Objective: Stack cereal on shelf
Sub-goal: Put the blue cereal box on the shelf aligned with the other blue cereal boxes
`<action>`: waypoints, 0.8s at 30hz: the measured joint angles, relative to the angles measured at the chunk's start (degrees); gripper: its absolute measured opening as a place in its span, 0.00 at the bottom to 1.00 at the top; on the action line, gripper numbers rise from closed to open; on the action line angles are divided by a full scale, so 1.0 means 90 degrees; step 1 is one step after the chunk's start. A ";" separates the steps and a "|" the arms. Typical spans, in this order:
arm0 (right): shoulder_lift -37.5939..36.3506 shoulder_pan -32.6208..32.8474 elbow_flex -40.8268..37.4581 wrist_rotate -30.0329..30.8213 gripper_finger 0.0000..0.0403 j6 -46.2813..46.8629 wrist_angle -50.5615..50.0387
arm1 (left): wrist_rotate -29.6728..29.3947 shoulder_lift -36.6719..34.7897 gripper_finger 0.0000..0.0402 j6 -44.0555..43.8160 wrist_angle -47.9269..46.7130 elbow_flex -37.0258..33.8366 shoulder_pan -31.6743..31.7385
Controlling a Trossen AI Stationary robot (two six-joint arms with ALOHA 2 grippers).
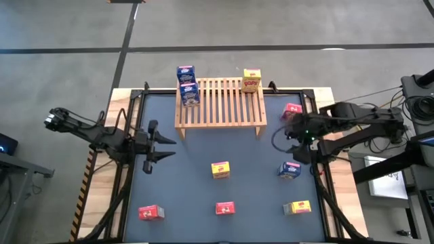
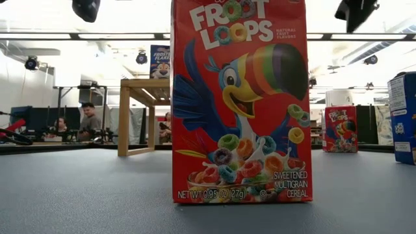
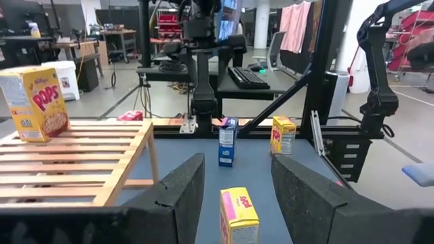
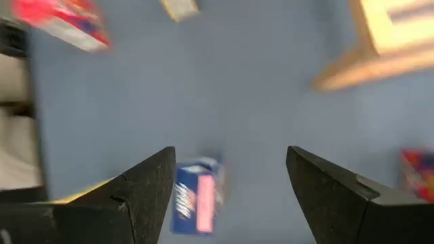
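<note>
My left tool [image 1: 165, 145] hangs over the left part of the bench [image 1: 203, 196], fingers spread, pinching nothing. My right tool [image 1: 287, 131] sits over the right side, fingers spread wide too, empty, above a blue box [image 4: 195, 196] standing on the mat.

The shelf [image 1: 220, 103] stands at the far middle of the bench. On its left end two blue boxes [image 1: 188, 85] sit close together, one behind the other; label reads "Frosted Flakes" in the low view. On its right far corner stands a yellow box [image 1: 251, 80], marked "Kellogg's" and "Pops" in the left wrist view.

Loose on the bench: a yellow box [image 1: 220, 169] in the middle, a red box [image 1: 224, 208] near the front middle, another red box [image 1: 151, 213] front left, a yellow one [image 1: 297, 207] front right, and a red one [image 1: 291, 109] just right of the shelf.

The front-middle red box fills the low view: "Froot Loops", "Natural Fruit Flavors", "Sweetened Multigrain Cereal", "Net Wt 0.95 oz (27g)", toucan picture.

People [image 2: 88, 120] sit in the room beyond.
</note>
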 joint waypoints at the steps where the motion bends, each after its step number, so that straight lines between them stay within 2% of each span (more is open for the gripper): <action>1: -0.0001 0.0107 -0.0054 0.0075 0.67 0.0228 0.0001 | -0.0001 0.0031 0.39 -0.0067 0.0000 -0.0002 0.0000; 4: 0.0008 0.0363 -0.0204 0.0059 0.67 0.0762 0.0020 | 0.0000 0.0107 0.39 -0.0225 -0.0024 -0.0003 0.0000; 10: 0.0024 0.0635 -0.0611 0.0067 0.67 0.1131 -0.0031 | 0.0001 0.0089 0.39 -0.0283 -0.0067 -0.0008 0.0000; 15: 0.0072 0.0650 -0.1035 0.0068 0.67 0.1470 -0.0028 | -0.0001 0.0309 0.39 -0.0254 -0.0047 -0.0070 0.0000; 24: 0.0085 0.0683 -0.1585 -0.0316 0.67 0.1943 -0.0008 | 0.0001 0.0725 0.39 -0.0381 0.0051 -0.0080 0.0000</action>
